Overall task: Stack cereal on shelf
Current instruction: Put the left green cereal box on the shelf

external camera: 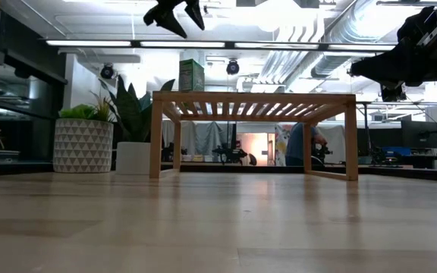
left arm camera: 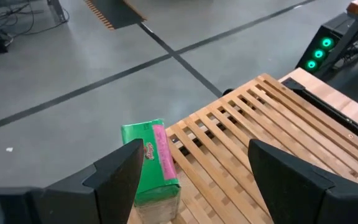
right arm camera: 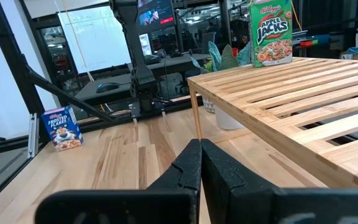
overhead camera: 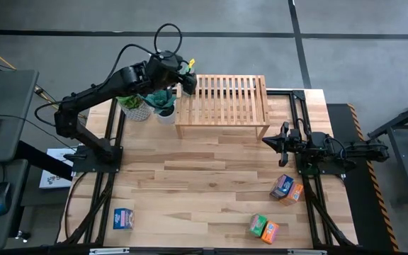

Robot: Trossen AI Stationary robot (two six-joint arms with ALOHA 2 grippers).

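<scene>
The small green cardboard cereal box (left arm camera: 149, 163) stands upright on the slatted light-wood shelf (overhead camera: 222, 99), beneath the spread-open left gripper (left arm camera: 194, 174); light, crushable, best pinched across its narrow faces

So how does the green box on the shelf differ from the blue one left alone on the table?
The green box stands upright on a back corner of the shelf; the lone blue box sits on the table near its front left. The green box reads Apple Jacks, the blue Frosted Flakes. The open left gripper is above the green box; nothing is near the blue. Both are small cereal boxes.
</scene>
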